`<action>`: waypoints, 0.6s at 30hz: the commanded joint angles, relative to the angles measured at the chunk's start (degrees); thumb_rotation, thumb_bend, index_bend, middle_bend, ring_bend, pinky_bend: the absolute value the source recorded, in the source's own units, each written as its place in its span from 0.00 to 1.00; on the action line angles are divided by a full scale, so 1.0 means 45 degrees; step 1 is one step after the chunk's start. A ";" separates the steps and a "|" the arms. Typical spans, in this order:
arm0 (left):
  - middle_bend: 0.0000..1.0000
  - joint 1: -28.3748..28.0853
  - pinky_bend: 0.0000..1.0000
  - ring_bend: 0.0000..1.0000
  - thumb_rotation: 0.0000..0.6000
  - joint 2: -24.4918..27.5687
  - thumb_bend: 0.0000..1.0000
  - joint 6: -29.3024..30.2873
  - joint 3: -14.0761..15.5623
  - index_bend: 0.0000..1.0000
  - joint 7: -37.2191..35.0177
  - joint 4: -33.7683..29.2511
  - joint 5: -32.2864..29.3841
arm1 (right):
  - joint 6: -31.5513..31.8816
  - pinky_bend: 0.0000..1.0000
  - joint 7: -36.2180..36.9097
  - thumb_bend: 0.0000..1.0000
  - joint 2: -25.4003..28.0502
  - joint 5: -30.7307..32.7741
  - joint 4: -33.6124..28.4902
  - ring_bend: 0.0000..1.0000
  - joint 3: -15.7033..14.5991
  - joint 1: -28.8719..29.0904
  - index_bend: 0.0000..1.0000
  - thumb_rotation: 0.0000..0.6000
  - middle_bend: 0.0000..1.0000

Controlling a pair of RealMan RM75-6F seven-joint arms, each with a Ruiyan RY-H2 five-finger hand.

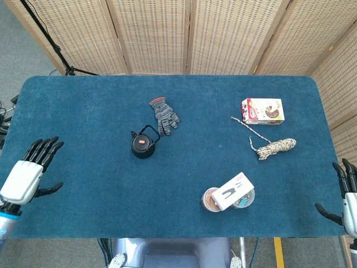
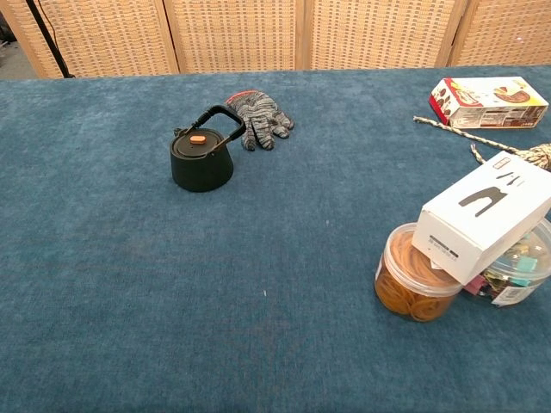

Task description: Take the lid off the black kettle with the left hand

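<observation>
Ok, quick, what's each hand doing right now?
Left hand: open, fingers spread, holding nothing.
Right hand: open at the table edge, holding nothing.

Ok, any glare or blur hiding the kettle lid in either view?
Head view: even light, kettle small but sharp, orange lid knob visible, no glare. Chest view: sharp too, only a soft shadow under the kettle; left hand out of frame there.

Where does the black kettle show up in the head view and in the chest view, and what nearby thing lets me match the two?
Head view: the black kettle stands left of centre on the blue table, lid on.
Chest view: the black kettle sits in the upper left part, handle raised.
Shared landmark: the grey knit glove lies just beyond the kettle, to its right, in both views.
</observation>
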 commanded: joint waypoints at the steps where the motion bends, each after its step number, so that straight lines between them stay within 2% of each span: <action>1: 0.00 -0.1749 0.00 0.00 1.00 -0.0677 0.27 -0.2086 -0.1156 0.25 0.1017 -0.0179 -0.1602 | -0.0122 0.00 0.0041 0.00 -0.0005 0.0193 0.0051 0.00 0.0078 0.0066 0.00 1.00 0.00; 4: 0.00 -0.2847 0.00 0.00 1.00 -0.1599 0.31 -0.3195 -0.1751 0.31 0.1843 0.0366 -0.2674 | -0.0272 0.00 0.0056 0.00 -0.0055 0.0420 0.0137 0.00 0.0159 0.0137 0.00 1.00 0.00; 8: 0.00 -0.4142 0.00 0.00 1.00 -0.2897 0.36 -0.4384 -0.2214 0.35 0.3197 0.1335 -0.4103 | -0.0666 0.00 -0.0007 0.00 -0.0130 0.0832 0.0283 0.00 0.0251 0.0296 0.00 1.00 0.00; 12: 0.00 -0.4978 0.00 0.00 1.00 -0.3923 0.37 -0.5042 -0.2356 0.35 0.4140 0.2043 -0.5241 | -0.0952 0.00 -0.0132 0.00 -0.0201 0.1201 0.0372 0.00 0.0341 0.0416 0.00 1.00 0.00; 18: 0.00 -0.5936 0.00 0.00 1.00 -0.5218 0.38 -0.6022 -0.2435 0.39 0.4383 0.3299 -0.6621 | -0.1372 0.00 -0.0219 0.00 -0.0303 0.1775 0.0525 0.00 0.0476 0.0577 0.00 1.00 0.00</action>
